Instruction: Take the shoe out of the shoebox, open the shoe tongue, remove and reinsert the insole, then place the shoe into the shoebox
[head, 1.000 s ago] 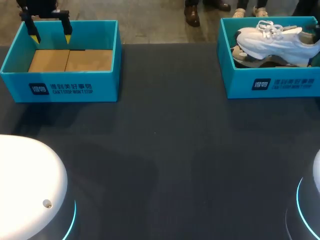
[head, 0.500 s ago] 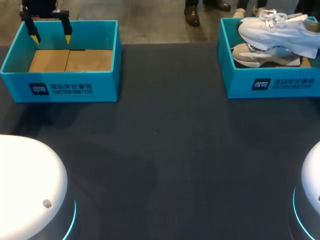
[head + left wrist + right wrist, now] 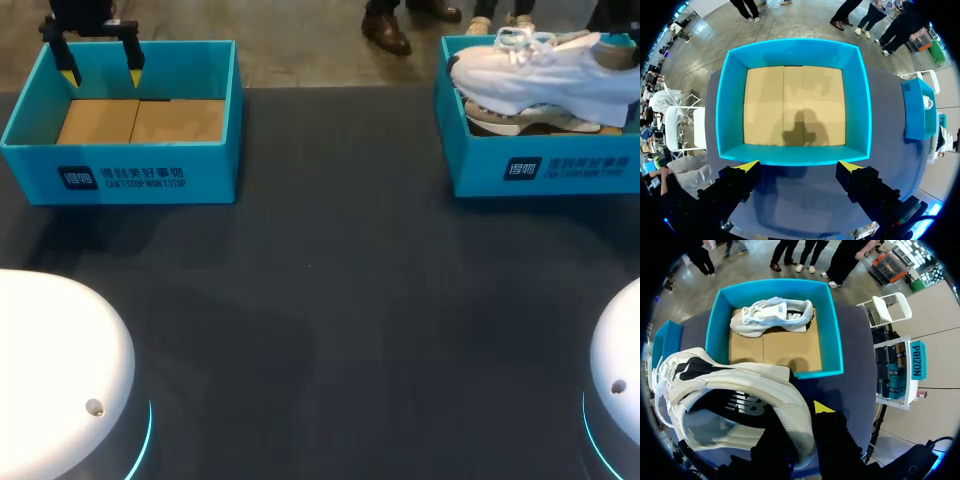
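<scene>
At the table's far right: white lace-up sneaker with grey sole (image 3: 540, 75) (image 3: 740, 385), held above the teal cardboard shoebox (image 3: 545, 170) (image 3: 832, 340), toe toward the table's middle. Its heel collar is clamped between the fingers of the right gripper (image 3: 800, 425). Inside that shoebox: second white sneaker (image 3: 520, 122) (image 3: 772, 315), upright on the brown floor. At far left: left gripper (image 3: 101, 75) (image 3: 799, 166), fingers spread, holding nothing, above a second teal cardboard box (image 3: 120, 175) (image 3: 730, 125).

Heel of shoe (image 3: 540, 75) beyond head view's edge
</scene>
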### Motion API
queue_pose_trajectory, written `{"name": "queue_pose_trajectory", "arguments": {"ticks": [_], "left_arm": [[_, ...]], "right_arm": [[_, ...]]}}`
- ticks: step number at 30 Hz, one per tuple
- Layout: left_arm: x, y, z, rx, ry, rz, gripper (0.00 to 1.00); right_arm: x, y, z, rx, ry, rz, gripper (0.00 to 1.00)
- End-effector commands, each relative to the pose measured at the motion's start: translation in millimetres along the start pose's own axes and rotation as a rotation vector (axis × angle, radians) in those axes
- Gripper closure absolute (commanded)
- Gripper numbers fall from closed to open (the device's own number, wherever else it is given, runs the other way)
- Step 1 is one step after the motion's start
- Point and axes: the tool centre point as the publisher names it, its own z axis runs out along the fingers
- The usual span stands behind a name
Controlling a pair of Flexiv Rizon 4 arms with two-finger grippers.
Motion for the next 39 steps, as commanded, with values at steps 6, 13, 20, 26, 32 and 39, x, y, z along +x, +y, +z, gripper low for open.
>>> {"name": "queue_pose_trajectory", "arguments": {"ticks": [6,13,20,26,32,39], "left_arm": [[0.1,-0.1,0.1,0.0,0.0,0.0,0.0],[0.1,-0.1,0.1,0.0,0.0,0.0,0.0],[0.1,-0.1,0.1,0.0,0.0,0.0,0.0],[0.1,-0.1,0.1,0.0,0.0,0.0,0.0],[0.1,-0.1,0.1,0.0,0.0,0.0,0.0],[0.1,-0.1,0.1,0.0,0.0,0.0,0.0]], "right_arm": [[32.3,-91.9,-14.5,-0.094,-0.04,-0.013,1.0],[48.5,-134.5,-16.0,-0.095,-0.03,0.022,1.0],[52.5,-149.0,-14.7,-0.078,-0.032,0.057,1.0],[52.5,-149.0,-14.7,-0.078,-0.032,0.057,1.0],[55.6,-149.5,-17.9,-0.083,-0.031,0.065,1.0],[103.9,-181.8,-25.5,-0.097,-0.054,0.06,1.0]]}}
